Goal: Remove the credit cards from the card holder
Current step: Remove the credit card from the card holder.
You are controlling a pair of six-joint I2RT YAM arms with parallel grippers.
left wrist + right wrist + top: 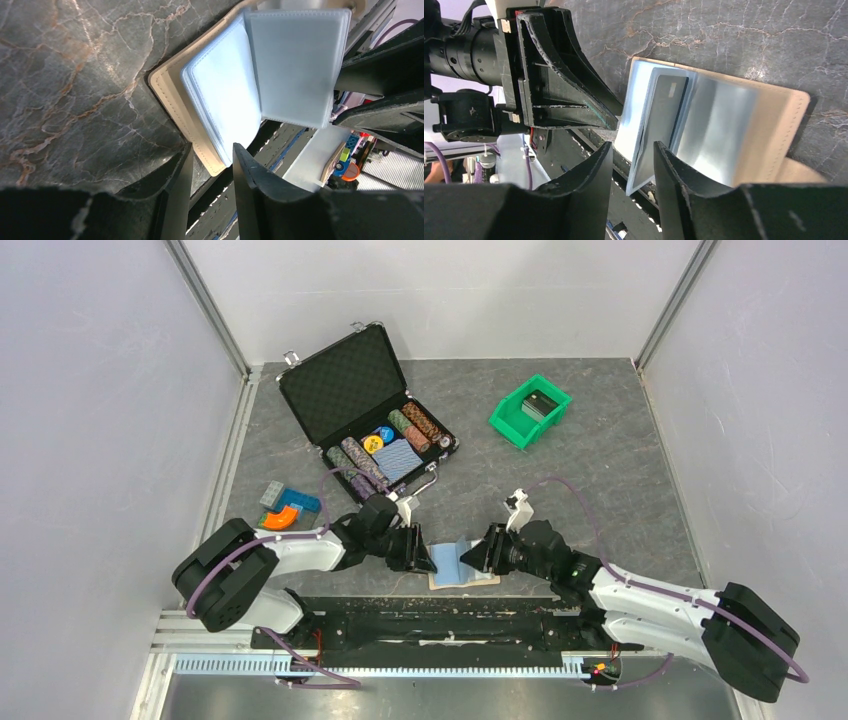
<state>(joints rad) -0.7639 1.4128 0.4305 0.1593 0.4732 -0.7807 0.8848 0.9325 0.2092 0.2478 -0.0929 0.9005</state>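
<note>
- From the top view you see the flat tan folding card holder (470, 580) lying open at 6 o'clock on the grey marbled tabletop (600, 460), close to the near edge; the left gripper (425, 555) meets it from 9 o'clock and the right gripper (475, 555) from 3 o'clock; this view is too far off to show you either grip.
- Only the left wrist view shows you the holder's corner, tan cover with a stack of clear plastic sleeves (225, 100) on it, sitting between the left fingers; they stand parted around that corner; a second bunch of sleeves stands upright at 1 o'clock of the frame.
- Only the right wrist view shows you a dark-faced thin rectangular credit card (671, 107), tucked in an upright sleeve inside the holder; the right fingers stand parted either side of that sleeve's lower corner, with a gap on each side, grasping nothing; the left arm's fingers converge on the holder's edge at 9 o'clock of this frame.
- The top view alone gives you the rest of the table; a black foam-lined case (340, 380), lid raised, at 11 o'clock, with rows of poker chips (420, 420) in it; a green plastic bin (510, 420) at 1 o'clock, something dark inside; small blue and orange pieces (285, 510) at 9 o'clock.
</note>
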